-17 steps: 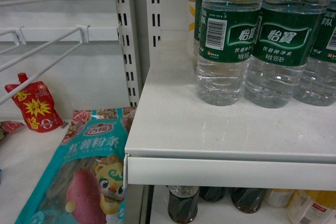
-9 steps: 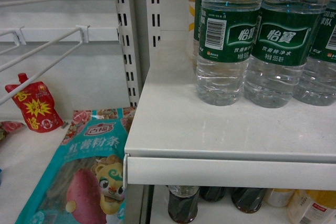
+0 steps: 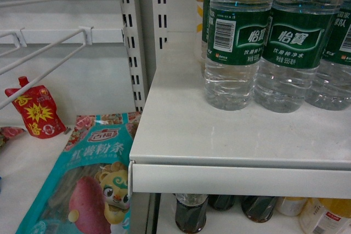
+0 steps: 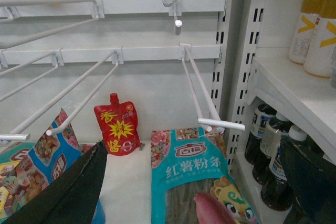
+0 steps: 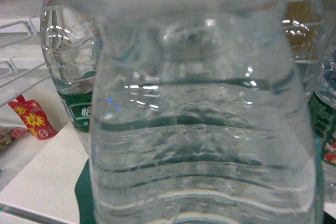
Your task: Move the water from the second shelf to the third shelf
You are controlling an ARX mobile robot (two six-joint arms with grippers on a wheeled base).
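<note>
Three water bottles with green labels (image 3: 236,42) (image 3: 293,42) (image 3: 335,42) stand side by side on a white shelf (image 3: 219,135) in the head view; neither gripper shows there. Another water bottle (image 5: 199,129) fills the right wrist view, upright and very close. My right gripper (image 5: 199,205) has dark fingers (image 5: 83,195) pressed against both sides of it, shut on it. One more water bottle (image 5: 65,72) stands behind it to the left. My left gripper (image 4: 194,198) is open, its black fingers (image 4: 79,192) wide apart and nothing between them, low in front of the left bay.
Dark tea bottles (image 3: 192,212) (image 4: 265,129) stand on the shelf below. Yellow-labelled bottles (image 4: 315,24) are at the back of the upper shelf. Wire hooks (image 4: 205,93) (image 3: 44,64) jut from the left bay, above a teal noodle packet (image 4: 194,177) and a red pouch (image 4: 116,129).
</note>
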